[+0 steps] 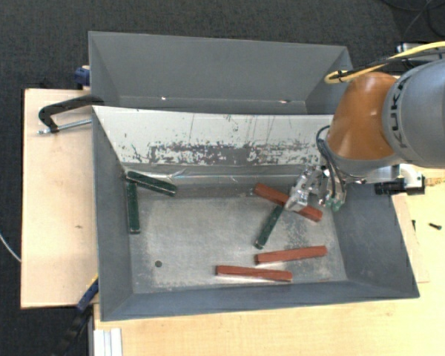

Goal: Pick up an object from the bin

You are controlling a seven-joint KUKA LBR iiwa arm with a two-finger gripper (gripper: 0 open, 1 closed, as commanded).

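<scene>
Grey bin [111, 221], scuffed floor, sticks lying flat. Jaws sit low over the right end of a red stick [271, 194] by the back wall; can't tell if they are wide or closed. They are probably at that end because a dark green stick [268, 228] butts the middle, just left-below the jaws. Two other red sticks [291, 255] lie in front of them, and a green pair [150, 183] lies far left.

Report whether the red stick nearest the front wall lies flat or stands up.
Flat: the red stick lies full length on the bin floor, clear of the gripper.
</scene>
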